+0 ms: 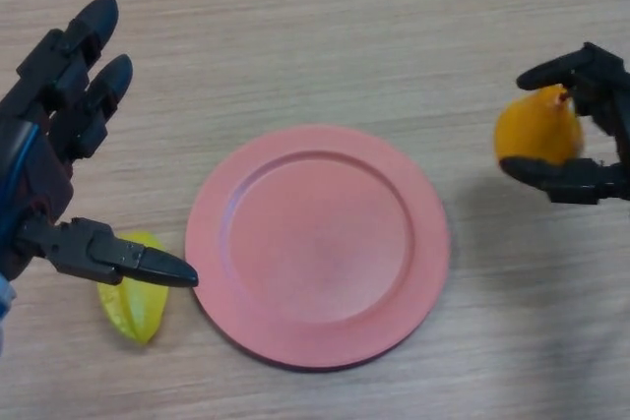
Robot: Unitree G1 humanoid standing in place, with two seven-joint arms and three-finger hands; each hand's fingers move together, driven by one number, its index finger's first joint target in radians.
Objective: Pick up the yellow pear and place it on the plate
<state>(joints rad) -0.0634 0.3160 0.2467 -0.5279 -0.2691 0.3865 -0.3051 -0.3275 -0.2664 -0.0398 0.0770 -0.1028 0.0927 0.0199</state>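
The yellow-orange pear (536, 133) is held at the right edge of the head view, to the right of the plate. My right hand (591, 135) is shut on it, with fingers over its top and the thumb under it. The pink round plate (317, 243) lies flat in the middle of the wooden table and holds nothing. My left hand (54, 159) is open at the left, fingers straight and pointing away, thumb stretched toward the plate's left rim.
A yellow-green star fruit (135, 304) lies on the table just left of the plate, partly under my left thumb. The wooden table (325, 36) extends beyond the plate.
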